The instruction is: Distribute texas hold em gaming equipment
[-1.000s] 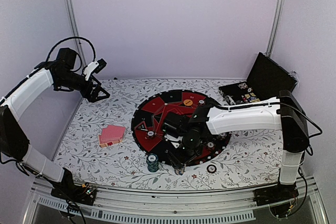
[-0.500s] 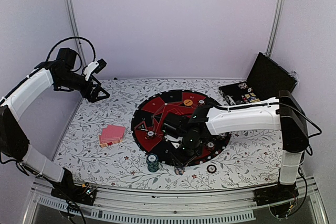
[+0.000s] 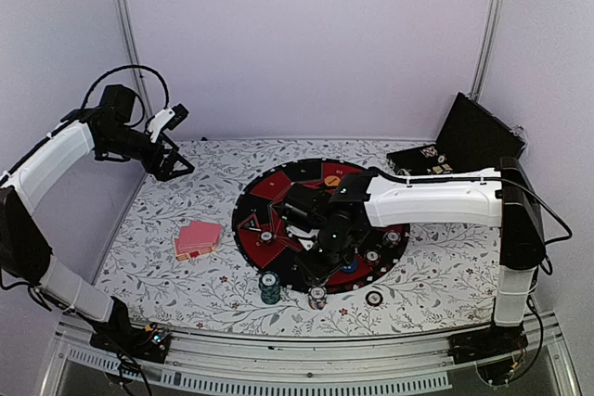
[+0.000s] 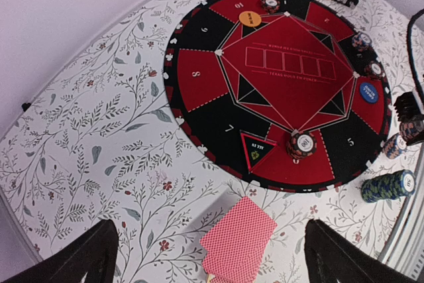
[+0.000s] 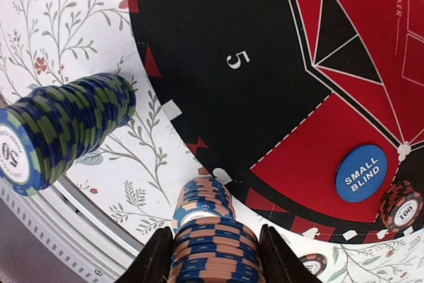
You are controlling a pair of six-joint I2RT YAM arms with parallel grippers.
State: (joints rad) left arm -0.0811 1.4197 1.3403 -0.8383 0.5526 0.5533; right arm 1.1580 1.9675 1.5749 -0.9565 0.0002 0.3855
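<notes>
- Left gripper (image 3: 173, 168) — fingers spread wide, raised over the table's far-left corner.
- Playing cards (image 4: 238, 240): loose pile on the cloth, left of the mat (image 4: 199, 77).
- Green chip stack (image 5: 63, 130): just off the mat's near rim.
- Right gripper (image 5: 216, 264) — pinching a blue-and-orange chip stack (image 5: 213, 236) at the mat's near edge.

The right arm (image 3: 427, 199) is blocking the near half of the round mat (image 3: 278, 187), its fingers (image 5: 156, 266) clamping a blue-and-tan chip stack (image 5: 215, 253), with a tall green chip stack (image 3: 269, 287) crowding just left. Left of the mat the bench (image 3: 148, 266) is lying open around a card pile (image 3: 197, 240); the case (image 3: 478, 136) is filling the far-right corner.
</notes>
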